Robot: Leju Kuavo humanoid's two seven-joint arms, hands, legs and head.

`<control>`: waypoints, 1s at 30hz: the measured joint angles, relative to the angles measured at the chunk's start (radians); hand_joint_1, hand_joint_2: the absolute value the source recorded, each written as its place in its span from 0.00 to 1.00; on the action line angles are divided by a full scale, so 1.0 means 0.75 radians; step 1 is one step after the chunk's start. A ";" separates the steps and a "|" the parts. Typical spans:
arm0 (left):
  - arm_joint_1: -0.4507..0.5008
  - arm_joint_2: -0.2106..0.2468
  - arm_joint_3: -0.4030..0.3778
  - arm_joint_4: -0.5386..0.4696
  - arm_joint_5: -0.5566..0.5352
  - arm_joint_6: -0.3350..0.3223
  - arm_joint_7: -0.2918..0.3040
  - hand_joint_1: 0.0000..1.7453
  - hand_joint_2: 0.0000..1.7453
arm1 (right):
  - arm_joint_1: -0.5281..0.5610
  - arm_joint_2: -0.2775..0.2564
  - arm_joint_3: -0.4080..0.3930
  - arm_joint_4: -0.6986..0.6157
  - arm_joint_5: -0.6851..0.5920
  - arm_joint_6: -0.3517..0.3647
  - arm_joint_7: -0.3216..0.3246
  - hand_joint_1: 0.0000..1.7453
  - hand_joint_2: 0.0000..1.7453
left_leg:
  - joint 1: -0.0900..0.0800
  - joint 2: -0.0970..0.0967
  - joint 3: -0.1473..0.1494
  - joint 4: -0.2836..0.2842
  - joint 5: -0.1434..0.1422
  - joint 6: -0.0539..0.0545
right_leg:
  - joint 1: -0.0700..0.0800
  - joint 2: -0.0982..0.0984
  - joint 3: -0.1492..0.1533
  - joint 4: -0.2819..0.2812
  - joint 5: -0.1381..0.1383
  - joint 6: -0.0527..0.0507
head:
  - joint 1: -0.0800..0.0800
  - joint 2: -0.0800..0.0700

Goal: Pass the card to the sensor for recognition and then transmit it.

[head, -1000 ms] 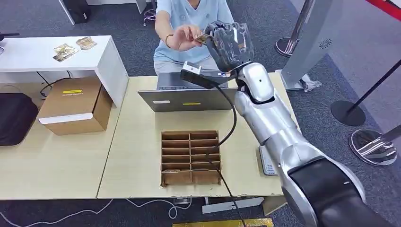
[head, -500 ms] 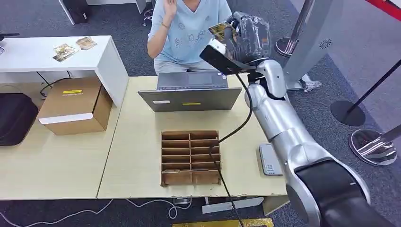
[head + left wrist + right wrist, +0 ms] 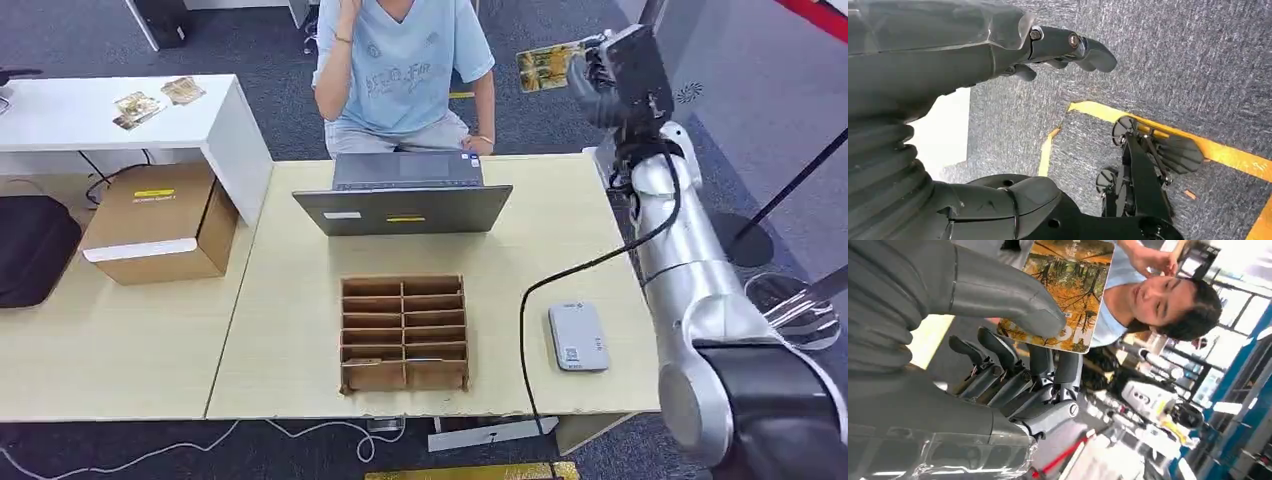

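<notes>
Grey carpet lies around the pale counter [image 3: 300,300]. From the left, a laptop [image 3: 405,205] sits at twelve o'clock and the sensor [image 3: 578,337] at four. Up at one o'clock, the right hand [image 3: 612,70] pinches the card [image 3: 547,66]. I think it must go further right next.

The card [image 3: 1068,290] is cut by the right wrist picture's edge, and the thumb of the right hand [image 3: 1013,365] covers part of its face; its small print is too fine to read. In the head view the person [image 3: 405,60] is cropped at the frame's edge. The sensor [image 3: 578,337] label is too small to read.
</notes>
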 joint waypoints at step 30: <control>0.026 0.022 0.000 0.000 -0.045 -0.059 0.009 0.00 1.00 | 0.480 -0.637 -0.021 0.191 -0.471 0.539 0.127 1.00 1.00 | 0.000 -0.001 -0.004 0.001 -0.002 0.004 | 0.000 -0.003 -0.001 -0.001 -0.001 0.002 | 0.000 0.000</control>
